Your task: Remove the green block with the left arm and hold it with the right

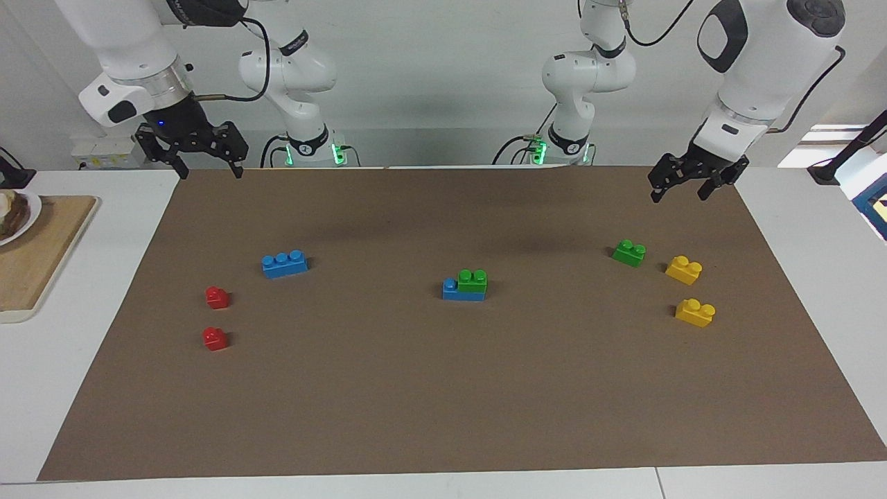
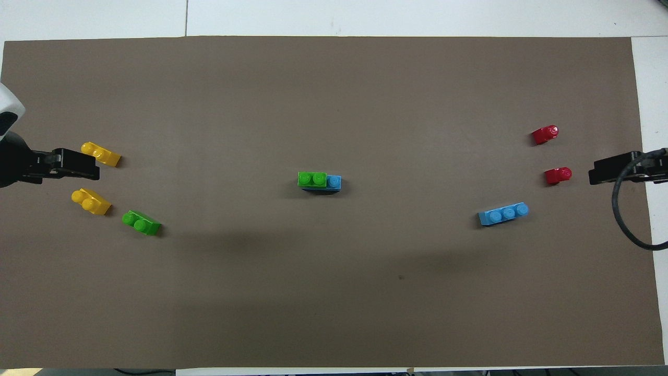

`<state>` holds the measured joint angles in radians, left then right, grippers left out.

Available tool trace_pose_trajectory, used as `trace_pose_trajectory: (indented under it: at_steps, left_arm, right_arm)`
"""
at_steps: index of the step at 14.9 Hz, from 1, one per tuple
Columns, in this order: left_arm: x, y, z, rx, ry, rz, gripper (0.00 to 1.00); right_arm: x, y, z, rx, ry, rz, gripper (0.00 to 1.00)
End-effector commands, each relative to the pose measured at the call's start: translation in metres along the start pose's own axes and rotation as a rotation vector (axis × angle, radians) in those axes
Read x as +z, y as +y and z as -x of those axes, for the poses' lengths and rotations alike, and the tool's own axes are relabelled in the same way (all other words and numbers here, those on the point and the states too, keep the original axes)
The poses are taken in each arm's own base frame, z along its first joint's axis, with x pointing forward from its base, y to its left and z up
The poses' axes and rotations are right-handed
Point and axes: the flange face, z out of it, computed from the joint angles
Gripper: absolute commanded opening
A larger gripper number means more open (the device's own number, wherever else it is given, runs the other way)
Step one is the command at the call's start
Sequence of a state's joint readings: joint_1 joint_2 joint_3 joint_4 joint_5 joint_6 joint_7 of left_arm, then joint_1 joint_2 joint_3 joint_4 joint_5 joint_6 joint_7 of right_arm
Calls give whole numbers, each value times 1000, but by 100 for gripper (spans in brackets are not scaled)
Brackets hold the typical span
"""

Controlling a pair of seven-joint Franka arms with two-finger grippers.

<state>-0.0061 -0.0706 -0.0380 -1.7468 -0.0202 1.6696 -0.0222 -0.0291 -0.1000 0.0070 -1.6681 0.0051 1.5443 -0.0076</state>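
A: Starting at our own end of the table, what do we have?

B: Our left gripper [image 1: 681, 187] hangs in the air over the mat's edge at the left arm's end, fingers spread and holding nothing. Our right gripper [image 1: 206, 161] hangs over the mat's edge at the right arm's end, fingers spread as well, also empty. Neither touches a brick, so we judge the task not yet begun.

A: And moving away from us?

B: A loose green brick [image 1: 629, 252] lies at the left arm's end, with two yellow bricks [image 1: 684, 269] [image 1: 695, 312] just beside it and farther out. At the right arm's end a blue three-stud brick [image 1: 285, 263] lies alone, and two red bricks [image 1: 217, 297] [image 1: 215, 338] sit farther from us.

A: Where is the green block we want?

B: In the middle of the brown mat [image 1: 443, 402]: the green block [image 1: 473, 280] is pressed onto the blue base brick [image 1: 463, 292], covering two of its studs and leaving one stud bare at the end toward the right arm.

A: Why that one and not the loose one?

B: "Remove" fits only a mounted brick. The bare stud end gives our right gripper blue plastic to clamp, so the base stays put while our left gripper pulls the green block upward.
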Motion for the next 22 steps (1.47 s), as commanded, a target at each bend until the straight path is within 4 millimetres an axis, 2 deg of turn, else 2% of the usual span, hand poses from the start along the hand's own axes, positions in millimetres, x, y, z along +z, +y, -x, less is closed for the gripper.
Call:
trace_pose_trajectory:
  at_steps: [1, 6, 8, 10, 13, 14, 17, 19, 22]
  left_arm:
    - [-7, 0, 5, 2, -3, 12, 100]
    - [-7, -1, 5, -3, -1, 12, 100]
    - [-7, -3, 5, -16, 0, 12, 100]
    - [-7, -1, 5, -142, 3, 12, 100]
    - [-5, 12, 5, -426, 3, 13, 100]
    - [-5, 24, 4, -498, 8, 30, 100]
    - [-6, 44, 5, -734, 6, 53, 100]
    - [0, 60, 5, -880, 14, 64, 100]
    - [6, 98, 13, -1017, 23, 80, 100]
  right_arm:
    - [0, 3, 6, -71, -6, 7, 100]
    - [-1, -2, 4, 29, 5, 9, 96]
    - [1, -4, 4, 157, 1, 6, 95]
    - [5, -7, 5, 312, -16, -38, 94]
    - [11, -12, 5, 541, -36, -49, 89]
    - [14, -16, 5, 628, -52, -66, 89]
    - [28, -28, 4, 880, -141, -187, 89]
    - [46, -35, 0, 1010, -198, -237, 89]
    - [73, -47, -9, 1158, -322, -348, 89]
